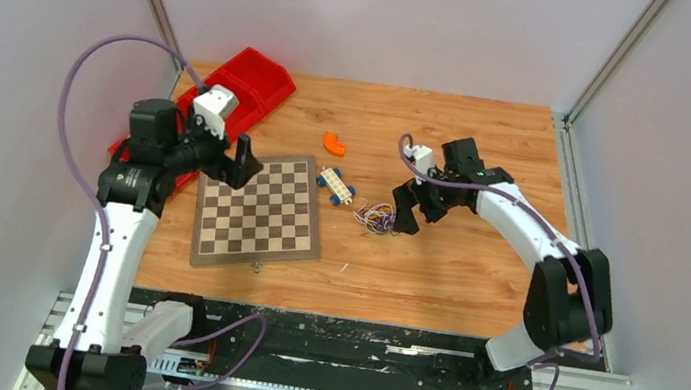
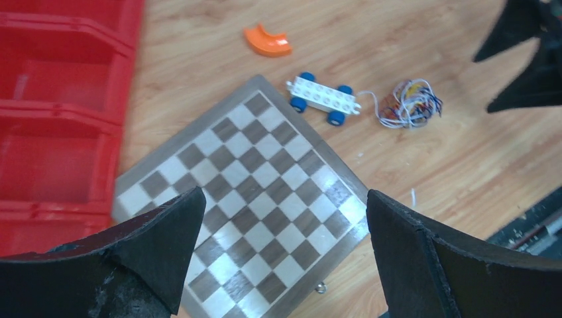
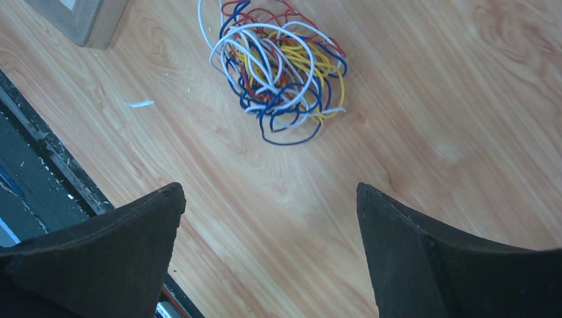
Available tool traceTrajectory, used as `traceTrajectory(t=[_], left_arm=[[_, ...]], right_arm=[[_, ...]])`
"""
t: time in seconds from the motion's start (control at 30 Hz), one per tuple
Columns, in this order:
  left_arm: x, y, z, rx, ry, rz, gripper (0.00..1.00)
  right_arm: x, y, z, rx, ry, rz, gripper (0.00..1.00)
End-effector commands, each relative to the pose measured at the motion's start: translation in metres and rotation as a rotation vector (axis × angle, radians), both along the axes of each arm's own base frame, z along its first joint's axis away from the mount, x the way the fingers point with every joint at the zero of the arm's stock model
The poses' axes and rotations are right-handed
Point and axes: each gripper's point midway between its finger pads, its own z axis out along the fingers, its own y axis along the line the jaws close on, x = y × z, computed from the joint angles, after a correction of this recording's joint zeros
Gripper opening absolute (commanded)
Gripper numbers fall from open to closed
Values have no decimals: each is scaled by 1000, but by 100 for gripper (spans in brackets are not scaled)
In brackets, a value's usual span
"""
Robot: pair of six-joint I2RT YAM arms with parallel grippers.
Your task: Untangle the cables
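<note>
Left arm: we see it rise from its base at the near left and bend in over the left side of the surface (image 1: pixel 433 267), with its gripper (image 1: pixel 243 159) above the far-left corner of the chessboard (image 1: pixel 259 209).
Left gripper: the jaws are spread wide with nothing between them. In the wrist view the board shows through the gap.
Right arm: it arches from the near right toward the middle, and its gripper (image 1: pixel 407 208) points down just right of the cables (image 1: pixel 377 218).
Right gripper: the jaws are parted and empty, with bare wood between them. The cables lie just beyond the tips, apart from them.
Cables: we count one tangled bundle of thin white, blue, yellow and red strands. It lies on the surface near the middle, between the toy car (image 1: pixel 335 186) and the right gripper.
Chessboard: one, lying flat left of the middle.
Toy car: one white brick on blue wheels, just off the board's far-right corner.
Orange piece (image 1: pixel 333 143): one curved piece, lying beyond the car.
Red bin (image 1: pixel 250 87): one, at the far left, with several compartments.
</note>
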Motion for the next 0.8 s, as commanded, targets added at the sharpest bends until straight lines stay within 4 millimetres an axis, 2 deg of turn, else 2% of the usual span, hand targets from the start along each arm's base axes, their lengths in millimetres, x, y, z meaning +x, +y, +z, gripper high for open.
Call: traceTrajectory(t=[0.0, 0.2, 0.3, 0.33, 0.43, 0.5, 0.57, 0.6, 0.67, 0.77], left_arm=[[9, -32, -33, -55, 73, -93, 100], [9, -50, -73, -78, 210, -137, 100], [12, -55, -90, -101, 290, -123, 100], [13, -56, -95, -118, 320, -93, 100], [23, -57, -105, -145, 362, -34, 100], [30, -57, -106, -159, 367, 5, 100], [37, -57, -106, -161, 366, 50, 100], [41, -57, -104, -163, 362, 68, 100], [43, -66, -99, -172, 363, 38, 100], [34, -102, -78, -203, 298, -129, 100]], right_arm=[[20, 30, -13, 2, 7, 81, 100], [47, 62, -35, -1, 31, 120, 99], [51, 80, -43, 19, 57, 150, 92], [50, 84, -46, 22, 65, 162, 86], [43, 88, -55, 30, 99, 188, 59], [34, 85, -59, 23, 116, 203, 37], [23, 78, -59, 17, 125, 214, 10], [20, 76, -55, 22, 123, 215, 1], [14, 72, -36, 59, 105, 220, 0], [11, 68, 6, 154, 68, 209, 0]])
